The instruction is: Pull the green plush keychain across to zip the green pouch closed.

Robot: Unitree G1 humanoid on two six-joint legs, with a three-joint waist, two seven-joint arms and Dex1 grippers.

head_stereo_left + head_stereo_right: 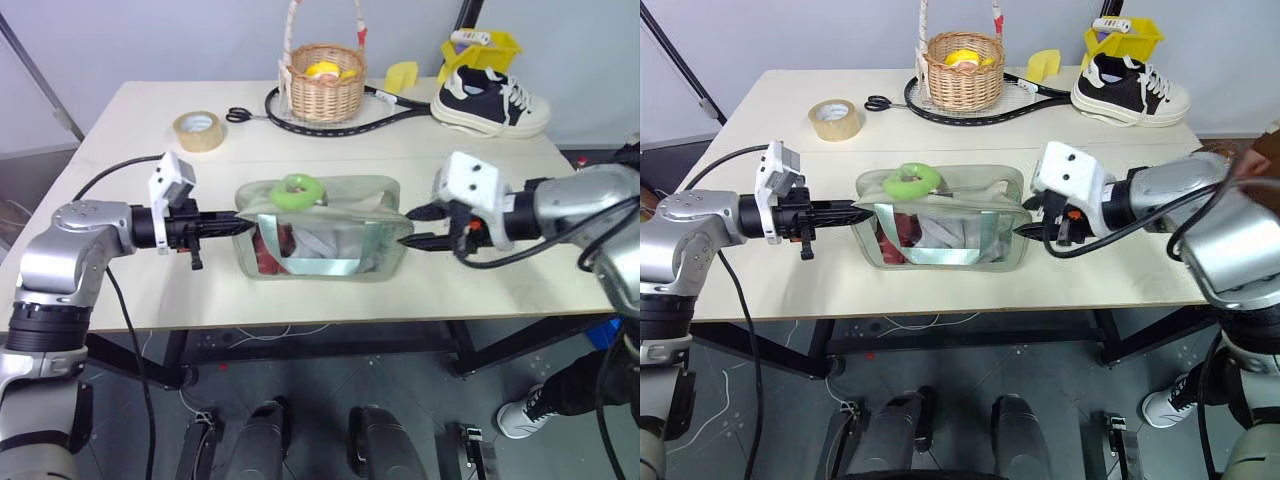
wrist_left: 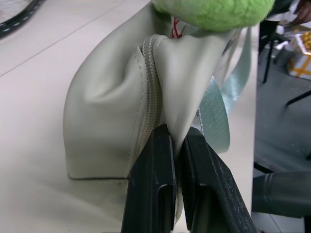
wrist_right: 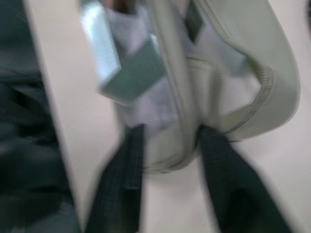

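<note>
one claw (image 2: 177, 145) pinching pouch (image 2: 107, 131), other agape

Lime plush keychain (image 1: 296, 190) atop sage pouch (image 1: 320, 243)

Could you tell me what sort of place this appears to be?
Probably a lab or test room: mixed props on a plain table, namely a tape roll, a wicker basket and a sneaker, with cables trailing beneath.

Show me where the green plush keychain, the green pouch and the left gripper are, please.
green plush keychain (image 1: 296, 190), left eye view, on the fuzzy ring.
green pouch (image 2: 104, 121), left wrist view, on the end panel beside the zipper.
left gripper (image 2: 176, 141), left wrist view, between the fingertips.
</note>
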